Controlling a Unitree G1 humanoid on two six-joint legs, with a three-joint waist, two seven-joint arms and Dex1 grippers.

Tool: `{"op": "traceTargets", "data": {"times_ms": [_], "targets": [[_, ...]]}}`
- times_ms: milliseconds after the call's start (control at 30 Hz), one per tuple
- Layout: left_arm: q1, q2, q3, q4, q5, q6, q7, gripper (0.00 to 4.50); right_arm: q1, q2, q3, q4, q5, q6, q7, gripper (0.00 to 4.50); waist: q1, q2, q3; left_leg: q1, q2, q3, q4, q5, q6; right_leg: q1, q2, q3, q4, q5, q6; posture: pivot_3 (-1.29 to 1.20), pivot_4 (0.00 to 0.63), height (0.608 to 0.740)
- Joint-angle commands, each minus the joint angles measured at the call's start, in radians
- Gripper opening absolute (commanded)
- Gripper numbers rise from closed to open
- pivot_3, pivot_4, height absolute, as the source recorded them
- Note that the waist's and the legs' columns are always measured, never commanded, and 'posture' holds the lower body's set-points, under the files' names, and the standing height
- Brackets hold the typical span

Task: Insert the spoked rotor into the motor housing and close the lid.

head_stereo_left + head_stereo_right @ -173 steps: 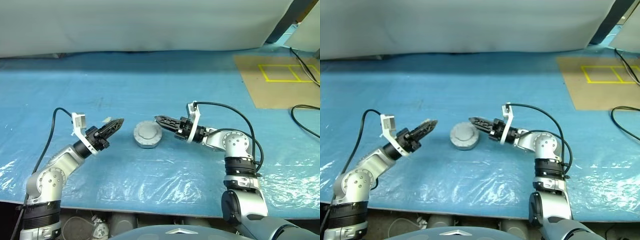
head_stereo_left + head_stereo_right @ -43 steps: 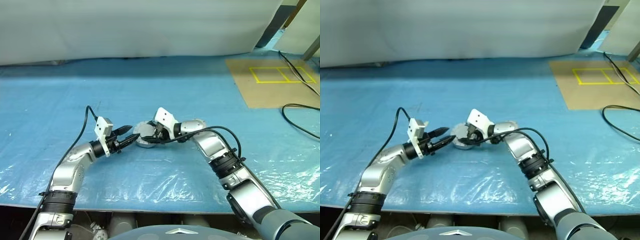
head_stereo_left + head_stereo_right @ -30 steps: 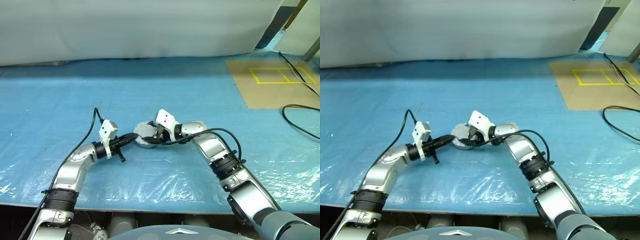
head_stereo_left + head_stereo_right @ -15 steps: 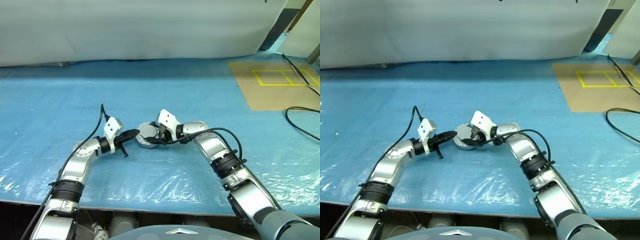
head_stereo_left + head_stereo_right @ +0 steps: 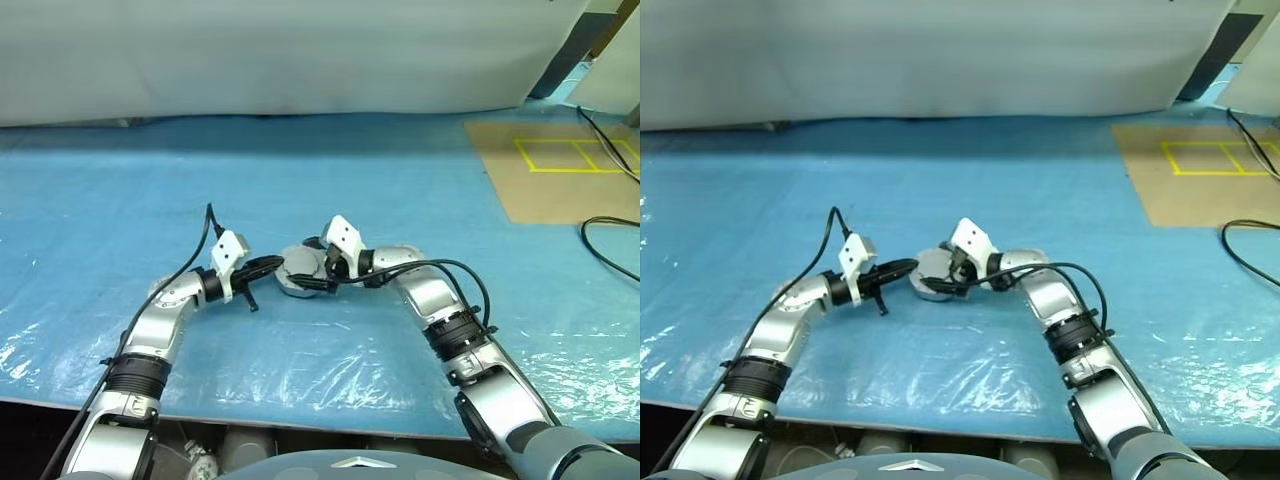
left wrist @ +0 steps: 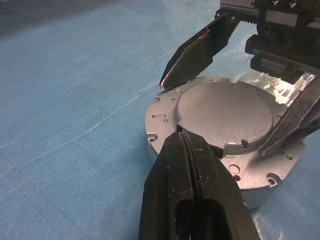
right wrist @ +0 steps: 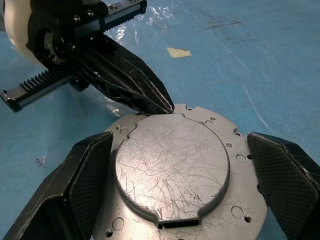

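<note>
The motor housing (image 5: 298, 283) stands in the middle of the blue sheet with the lid (image 7: 172, 165) seated on top of it, a plain grey cap with a raised round centre. My left gripper (image 6: 181, 134) is shut, and its tip rests against the lid's rim on the robot's left side. From the opposite side my right gripper (image 7: 179, 140) is open, with one finger on each side of the housing and neither finger pressing on it. The spoked rotor is out of view.
A blue plastic sheet (image 5: 300, 160) covers the table, and its front edge runs close to me. A brown board (image 5: 560, 170) with yellow tape squares lies at the far right, and a black cable (image 5: 610, 240) loops beside it. A small tape scrap (image 7: 178, 52) lies beyond the housing.
Both grippers, which earlier hung apart on either side of the housing, have come in to it. In the last second the left tip has stayed at the lid's rim.
</note>
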Motion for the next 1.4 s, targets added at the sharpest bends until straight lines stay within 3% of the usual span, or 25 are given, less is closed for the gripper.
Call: {"op": "traceTargets", "data": {"times_ms": [33, 267, 700, 1033, 1133, 1233, 1333, 1400], "targets": [[0.013, -0.004, -0.034, 0.027, 0.023, 0.012, -0.004, 0.00, 0.014, -0.022, -0.042, -0.040, 0.052, 0.044, 0.017, 4.49, 0.005, 0.000, 0.002, -0.002, 0.000, 0.000, 0.000, 0.000, -0.001, -0.001, 0.000, 0.000, -0.001, 0.000, 0.000, 0.00, 0.150, 0.740], [0.008, -0.001, -0.033, 0.038, 0.023, 0.010, -0.009, 0.00, 0.013, -0.043, -0.117, -0.114, 0.136, 0.118, 0.007, 4.49, 0.009, -0.003, 0.006, -0.014, 0.000, -0.001, 0.001, 0.003, -0.004, -0.012, 0.001, -0.003, -0.001, 0.005, 0.007, 0.00, 0.150, 0.740], [0.037, 0.009, -0.032, 0.014, 0.022, 0.017, -0.007, 0.00, 0.046, -0.023, -0.291, -0.049, 0.434, 0.757, -0.034, 4.49, 0.009, -0.003, 0.006, -0.013, 0.000, -0.002, 0.001, 0.003, -0.004, -0.010, 0.001, -0.003, -0.001, 0.006, 0.007, 0.00, 0.150, 0.740], [0.026, 0.008, -0.030, 0.028, 0.028, 0.008, 0.001, 0.00, 0.014, 0.077, -0.323, 0.031, 0.456, 0.759, -0.132, 4.49, 0.009, -0.003, 0.006, -0.011, 0.000, -0.001, 0.002, 0.003, -0.004, -0.009, 0.001, -0.003, 0.000, 0.006, 0.006, 0.00, 0.150, 0.740], [0.027, 0.007, -0.030, 0.025, 0.028, 0.009, 0.005, 0.00, 0.011, 0.083, -0.347, 0.052, 0.464, 0.740, -0.147, 3.86, 0.008, -0.003, 0.006, -0.011, 0.000, -0.001, 0.003, 0.003, -0.004, -0.006, 0.001, -0.003, 0.001, 0.006, 0.006, 0.00, 0.150, 0.740], [0.031, 0.007, -0.032, 0.022, 0.027, 0.008, 0.005, 0.00, 0.016, 0.072, -0.355, 0.059, 0.472, 0.738, -0.142, 2.79, 0.009, -0.003, 0.006, -0.010, 0.000, -0.001, 0.003, 0.003, -0.004, -0.006, 0.001, -0.003, 0.001, 0.004, 0.002, 0.00, 0.150, 0.740], [0.034, 0.005, -0.034, 0.025, 0.028, 0.005, 0.005, 0.00, 0.029, 0.059, -0.344, 0.057, 0.471, 0.736, -0.132, 2.01, 0.010, -0.003, 0.006, -0.010, 0.000, -0.001, 0.004, 0.003, -0.004, -0.006, 0.001, -0.003, 0.001, 0.006, 0.005, 0.00, 0.150, 0.740], [0.034, 0.005, -0.034, 0.026, 0.028, 0.003, 0.004, 0.00, 0.040, 0.057, -0.331, 0.043, 0.476, 0.740, -0.127, 1.84, 0.011, -0.003, 0.006, -0.010, 0.000, 0.000, 0.004, 0.003, -0.004, -0.005, 0.001, -0.003, 0.001, 0.006, 0.005, 0.00, 0.150, 0.740]]}}
